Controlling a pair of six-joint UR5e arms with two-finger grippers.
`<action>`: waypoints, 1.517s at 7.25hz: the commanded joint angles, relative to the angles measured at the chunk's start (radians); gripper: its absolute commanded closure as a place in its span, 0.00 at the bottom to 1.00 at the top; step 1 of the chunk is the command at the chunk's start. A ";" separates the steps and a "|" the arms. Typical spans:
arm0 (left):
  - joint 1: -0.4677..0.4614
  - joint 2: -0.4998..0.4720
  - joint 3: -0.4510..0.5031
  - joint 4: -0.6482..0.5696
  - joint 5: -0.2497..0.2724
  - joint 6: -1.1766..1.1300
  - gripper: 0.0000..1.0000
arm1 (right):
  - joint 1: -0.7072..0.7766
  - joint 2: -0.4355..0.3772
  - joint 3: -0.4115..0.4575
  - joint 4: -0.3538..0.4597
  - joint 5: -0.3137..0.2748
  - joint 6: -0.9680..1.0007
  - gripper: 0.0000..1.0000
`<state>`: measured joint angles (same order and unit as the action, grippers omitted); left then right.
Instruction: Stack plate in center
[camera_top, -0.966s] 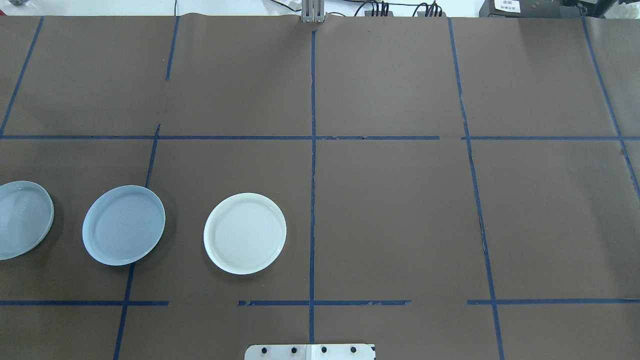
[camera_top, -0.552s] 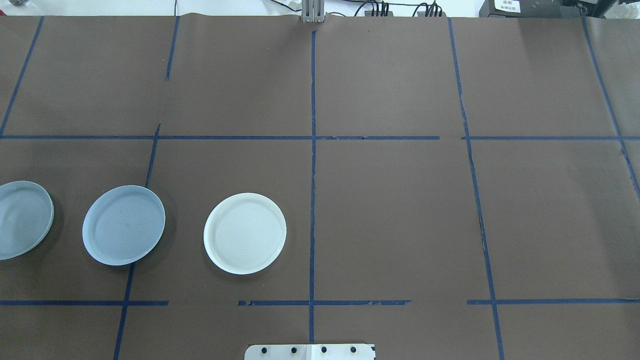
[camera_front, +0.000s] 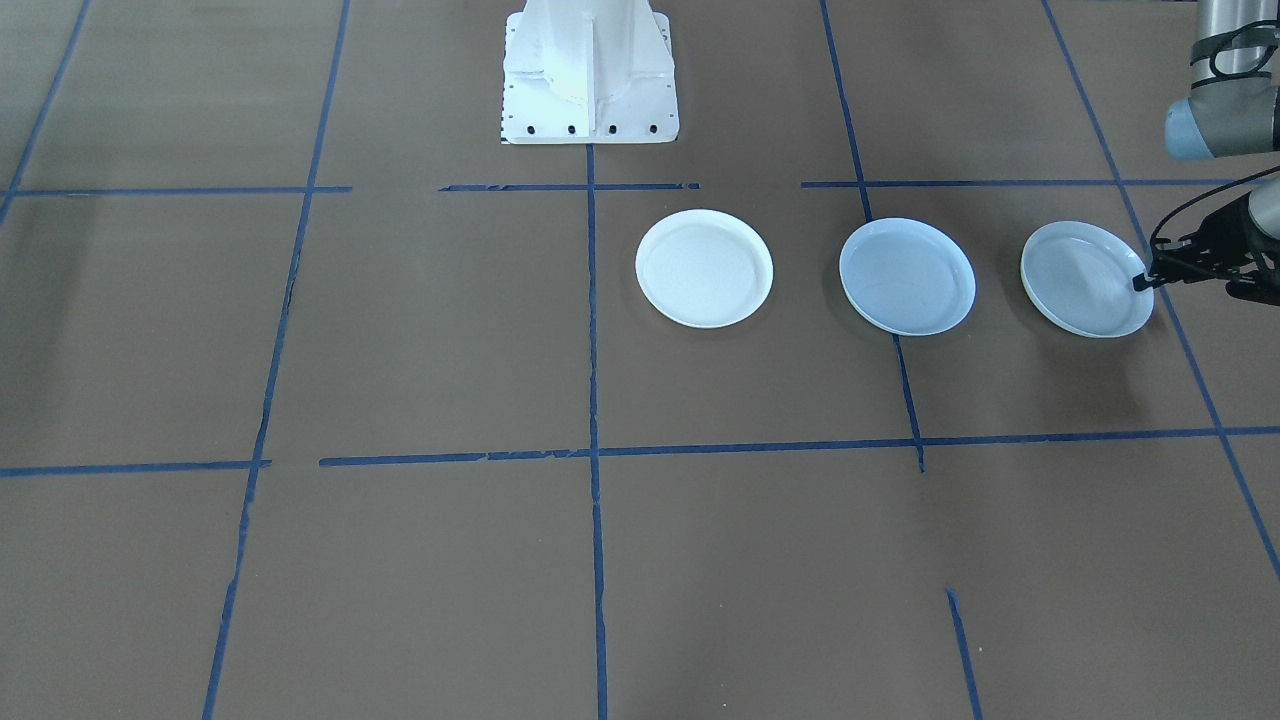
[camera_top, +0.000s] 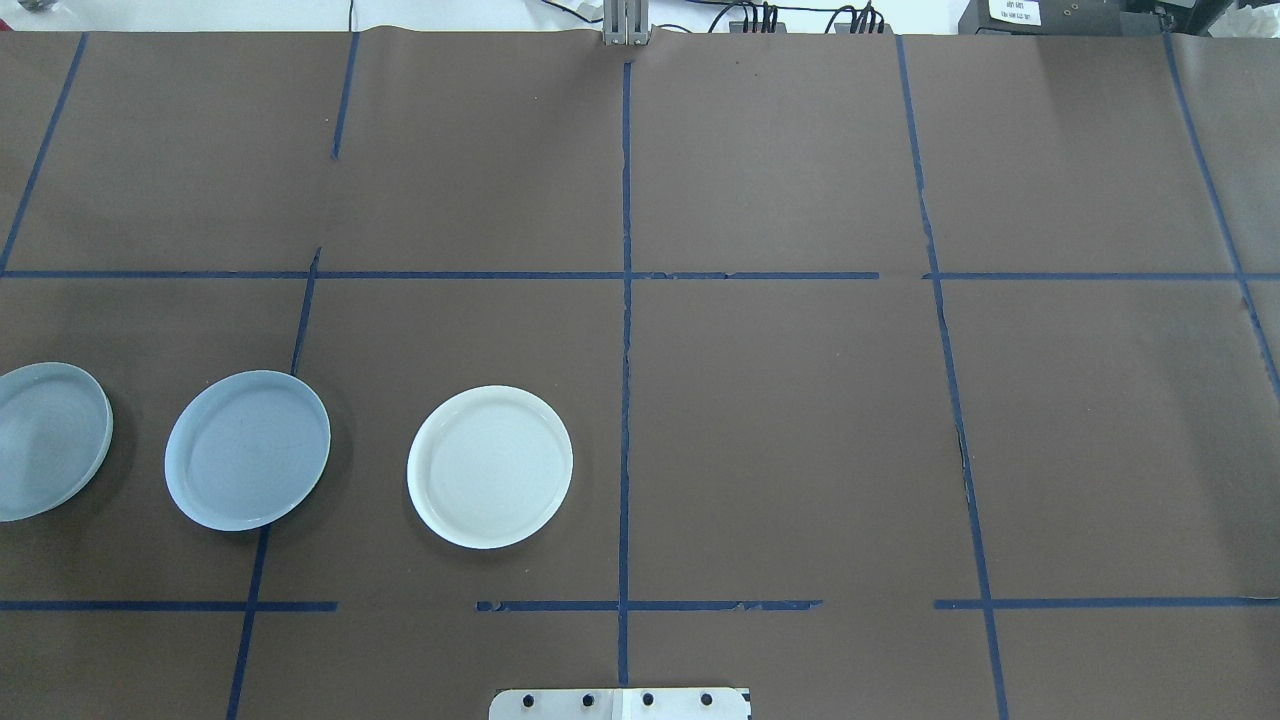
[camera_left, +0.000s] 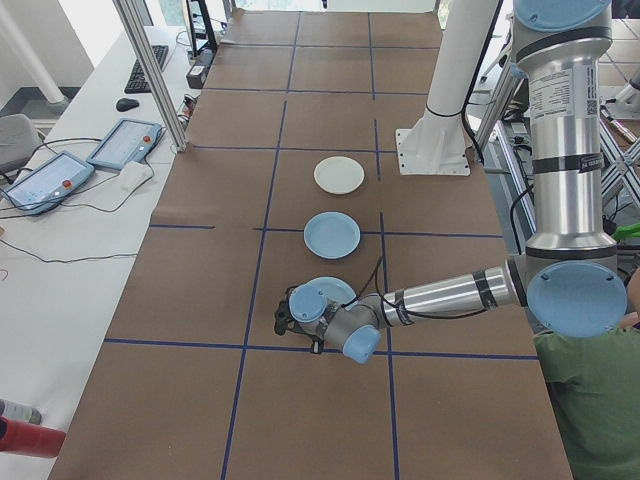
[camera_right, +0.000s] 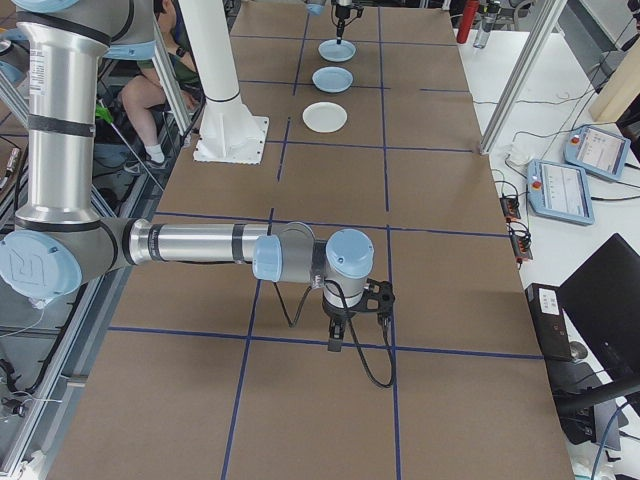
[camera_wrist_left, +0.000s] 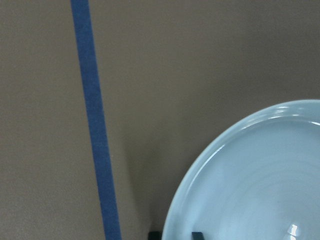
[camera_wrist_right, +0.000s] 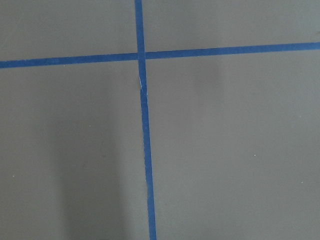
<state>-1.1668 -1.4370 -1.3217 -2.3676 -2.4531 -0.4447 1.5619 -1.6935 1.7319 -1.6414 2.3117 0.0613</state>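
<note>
- Three plates are lying in a row on the bench (camera_top: 800, 400): white plate (camera_top: 490, 467), centre plate (camera_top: 247, 450), ringed plate (camera_top: 45, 440).
- Left gripper (camera_front: 1143, 282) jaws are clamping the ringed plate's 9 o'clock rim.
- Right gripper (camera_right: 337, 343): jaw state is impossible to tell.

Silver tube arms (camera_right: 190, 243) with pale blue joint caps (camera_left: 571, 298), black cabled grippers (camera_right: 340, 335), white bolted base (camera_front: 588, 72).

— What is found between the plates?
— Bare tabletop (camera_front: 400, 330) is seen between the ringed plate (camera_front: 1087, 279), the center plate (camera_front: 907, 276) and the white plate (camera_front: 704, 268).
— And at the ringed plate's rim?
— The left hand (camera_front: 1143, 282) is placed there.
</note>
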 joint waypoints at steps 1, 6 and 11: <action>-0.007 0.007 -0.023 0.005 -0.020 0.004 1.00 | 0.000 0.000 0.000 0.000 0.000 0.000 0.00; -0.114 0.024 -0.262 0.155 -0.196 -0.072 1.00 | 0.000 0.000 0.000 0.000 0.000 0.000 0.00; 0.144 0.021 -0.344 -0.054 -0.038 -0.585 1.00 | 0.000 0.000 0.000 -0.002 0.000 0.000 0.00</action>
<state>-1.1102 -1.4159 -1.6637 -2.3405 -2.5055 -0.8978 1.5616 -1.6935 1.7319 -1.6416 2.3111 0.0614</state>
